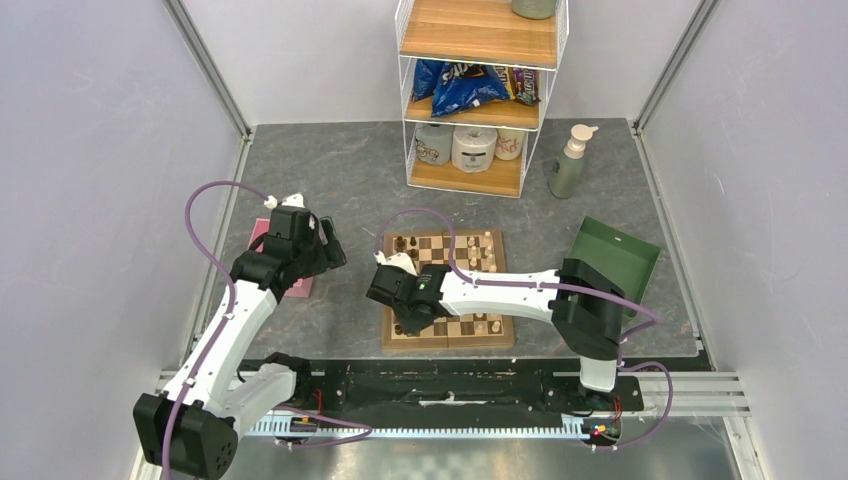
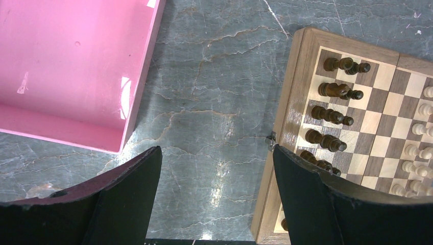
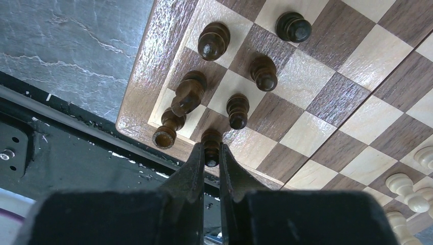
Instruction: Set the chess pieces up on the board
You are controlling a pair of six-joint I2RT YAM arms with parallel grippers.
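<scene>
Your left gripper hangs with its fingers spread wide and nothing between them, over the bare grey table; ahead of it and to its left lies the pink tray; to its right is the board, whose border runs under the right finger; dark chess pieces stand in pairs along that edge, with cream pieces further right.

Your right gripper is pinching a dark pawn at the board's corner; you cannot tell whether its base touches the wood; a rook sits just left of the fingers, a taller dark piece stands beyond it, and two pawns crowd close ahead.

Well right of that hand stands the green tray; past the board are a wire shelf and a pump bottle.
</scene>
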